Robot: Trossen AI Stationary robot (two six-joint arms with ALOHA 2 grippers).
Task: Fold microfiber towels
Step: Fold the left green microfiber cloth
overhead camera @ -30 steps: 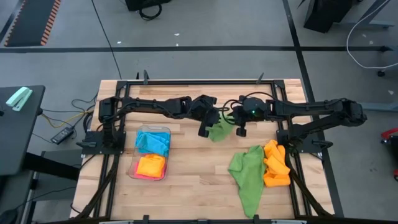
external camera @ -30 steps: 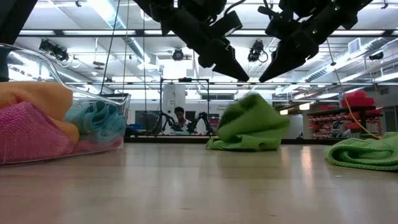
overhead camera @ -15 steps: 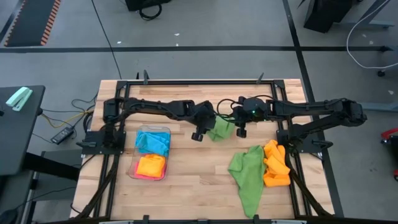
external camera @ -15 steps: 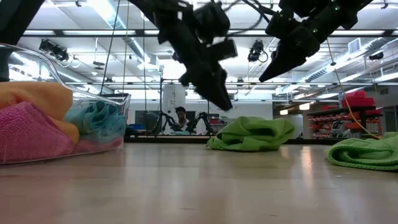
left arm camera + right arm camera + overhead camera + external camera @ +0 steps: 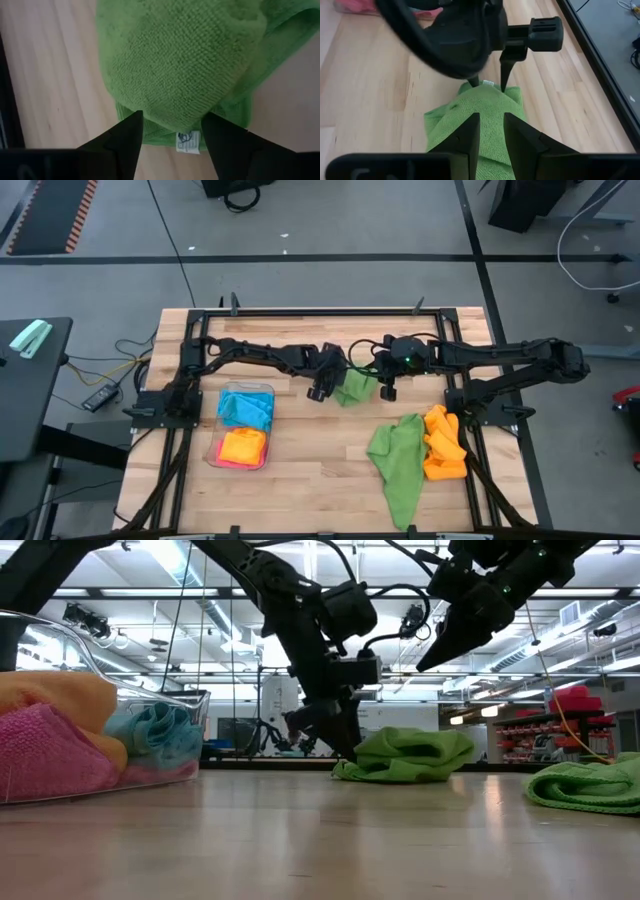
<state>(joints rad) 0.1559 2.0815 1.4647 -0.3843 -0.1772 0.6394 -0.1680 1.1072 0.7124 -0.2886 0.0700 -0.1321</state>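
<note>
A folded green microfiber towel [image 5: 355, 387] lies flat on the wooden table near its far middle. My left gripper [image 5: 172, 120] is low at the towel's left edge, open, with a finger on either side of the folded edge next to a white label [image 5: 188, 141]. My right gripper [image 5: 430, 660] hangs above the towel's right side, narrowly open with nothing in it [image 5: 491, 117]. A second green towel [image 5: 398, 460] lies spread and crumpled near the right front, beside orange towels [image 5: 443, 442]. My left gripper's open fingers [image 5: 131, 131] come slanting down from the table's left and stand across the folded towel's edge [image 5: 170, 107]. I cannot tell whether they touch the cloth. The towel lies flat on the table.
A clear plastic tray [image 5: 214, 450] at the left holds blue [image 5: 245, 408], orange [image 5: 242, 445] and pink towels. Black arm frames run along both table sides. Bare wood lies between the tray and the spread green towel.
My left gripper has sunk toward the table at the folded green towel's left edge, tipped further downward and opened. The towel, bunched higher a second ago, has settled lower and flatter on the table.
</note>
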